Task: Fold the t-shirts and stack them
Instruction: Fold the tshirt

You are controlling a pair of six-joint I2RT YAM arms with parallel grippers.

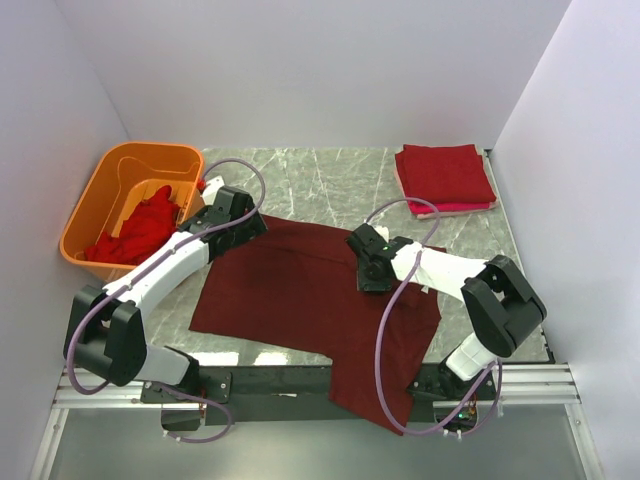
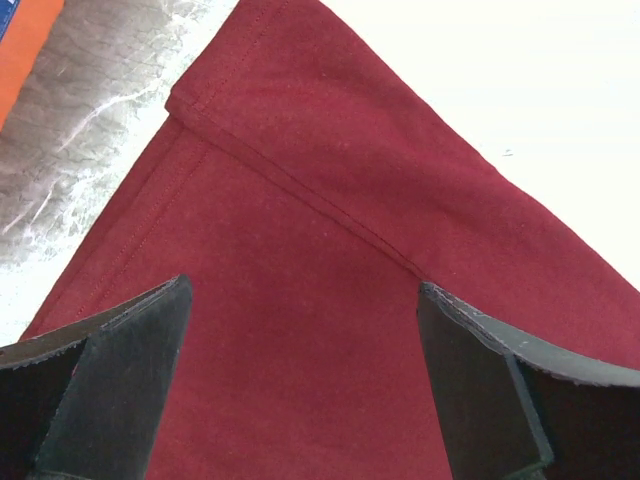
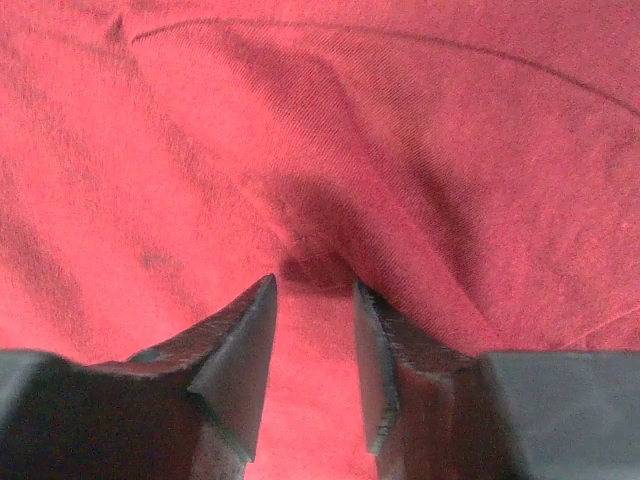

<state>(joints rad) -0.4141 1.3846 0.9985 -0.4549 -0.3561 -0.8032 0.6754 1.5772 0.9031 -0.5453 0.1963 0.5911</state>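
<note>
A dark maroon t-shirt point(image 1: 300, 290) lies spread flat on the marble table, with one part hanging over the near edge. My left gripper point(image 1: 238, 212) hovers over its far left corner, jaws wide open above a hemmed fold of the cloth point(image 2: 330, 200), holding nothing point(image 2: 305, 285). My right gripper point(image 1: 370, 268) presses down on the shirt's right half. Its jaws stand a narrow gap apart point(image 3: 314, 283), and a pucker of the cloth point(image 3: 400, 150) rises at the tips. Folded red t-shirts point(image 1: 445, 177) are stacked at the far right.
An orange tub point(image 1: 115, 200) at the far left holds crumpled bright red t-shirts point(image 1: 140, 232); a corner of the tub point(image 2: 25, 40) shows in the left wrist view. White walls close in the table point(image 1: 330, 180) on three sides.
</note>
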